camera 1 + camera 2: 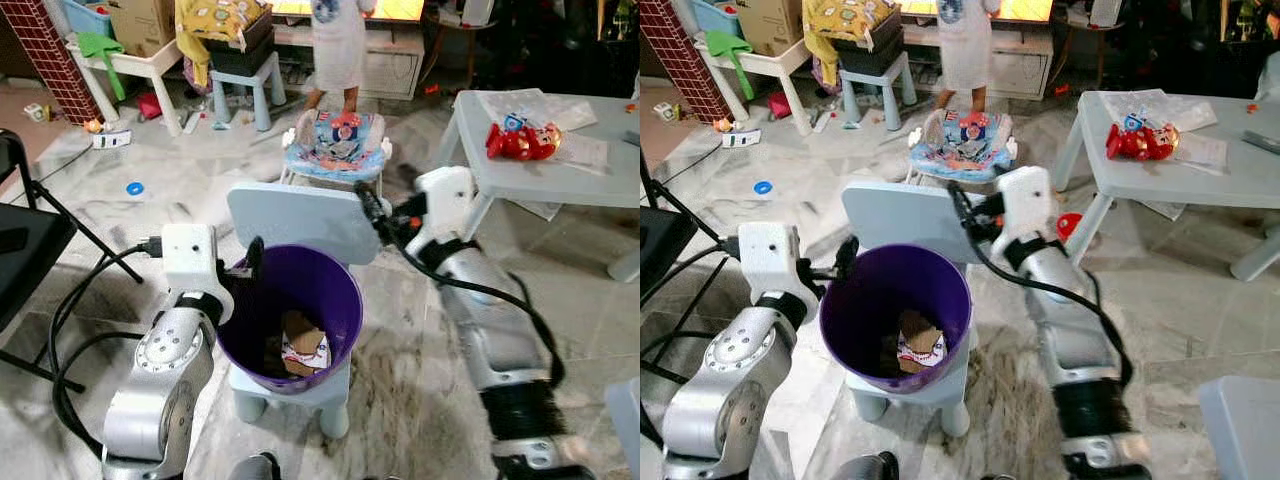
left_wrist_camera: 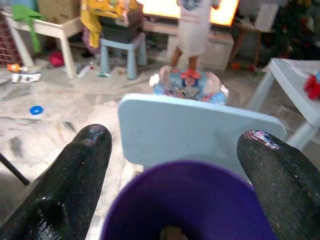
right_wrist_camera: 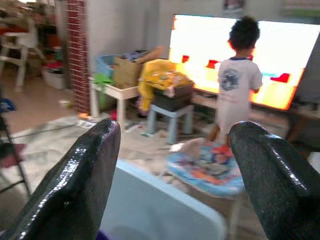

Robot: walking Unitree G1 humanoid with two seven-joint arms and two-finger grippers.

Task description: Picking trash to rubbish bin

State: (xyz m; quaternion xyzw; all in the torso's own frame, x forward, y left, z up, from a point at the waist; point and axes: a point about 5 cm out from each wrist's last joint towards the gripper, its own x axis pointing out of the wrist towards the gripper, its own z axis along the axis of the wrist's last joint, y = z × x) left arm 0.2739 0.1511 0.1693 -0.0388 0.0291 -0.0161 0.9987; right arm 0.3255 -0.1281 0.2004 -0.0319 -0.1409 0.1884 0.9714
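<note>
Left eye view shows us both grippers, left gripper [image 1: 252, 262] and right gripper [image 1: 368, 208], spread and empty beside the purple bin [image 1: 345, 300], trash [image 1: 303, 346] already inside; we risk nudging the bin off its small chair [image 1: 290, 218] when withdrawing.

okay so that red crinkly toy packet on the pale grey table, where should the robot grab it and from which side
Take the red crinkly packet across its narrower middle, coming from above. It lies flat on the pale grey table with papers beside it, so a side approach would likely scrape the tabletop. Both the left gripper and right gripper are open, at the purple plastic bin.
</note>
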